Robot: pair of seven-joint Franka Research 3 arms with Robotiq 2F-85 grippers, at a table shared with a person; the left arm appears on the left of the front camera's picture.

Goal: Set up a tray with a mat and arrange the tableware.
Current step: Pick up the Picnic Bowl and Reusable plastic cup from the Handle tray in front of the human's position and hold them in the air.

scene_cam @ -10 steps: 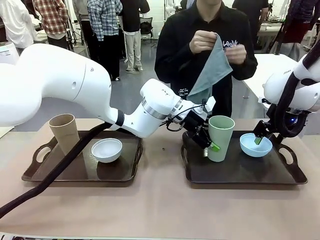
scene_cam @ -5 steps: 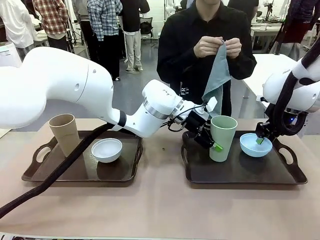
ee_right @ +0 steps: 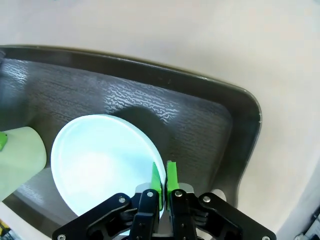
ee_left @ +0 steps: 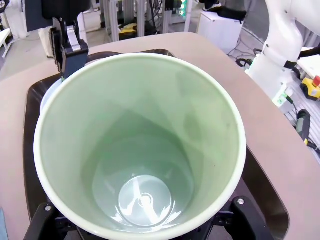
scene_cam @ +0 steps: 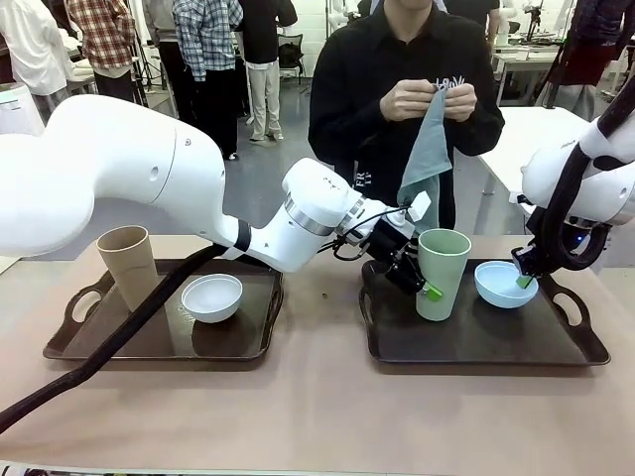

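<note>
My left gripper is shut on the pale green cup, which stands upright at the left end of the right dark tray. The left wrist view looks straight down into that empty cup. My right gripper is shut on the rim of the light blue bowl, at the far right of the same tray. Its green pads pinch the right rim of the bowl. On the left tray stand the tan cup and the white bowl. The person holds a grey-green cloth mat in both hands above the table.
Both trays have raised rims and end handles. Bare tan tabletop lies in front of and between the trays. My left arm stretches across over the left tray. Other people stand far behind.
The green cup has shifted slightly right in my left gripper. The blue bowl has moved a little up and left in my right gripper. The person has lowered the cloth a little and gathered it.
</note>
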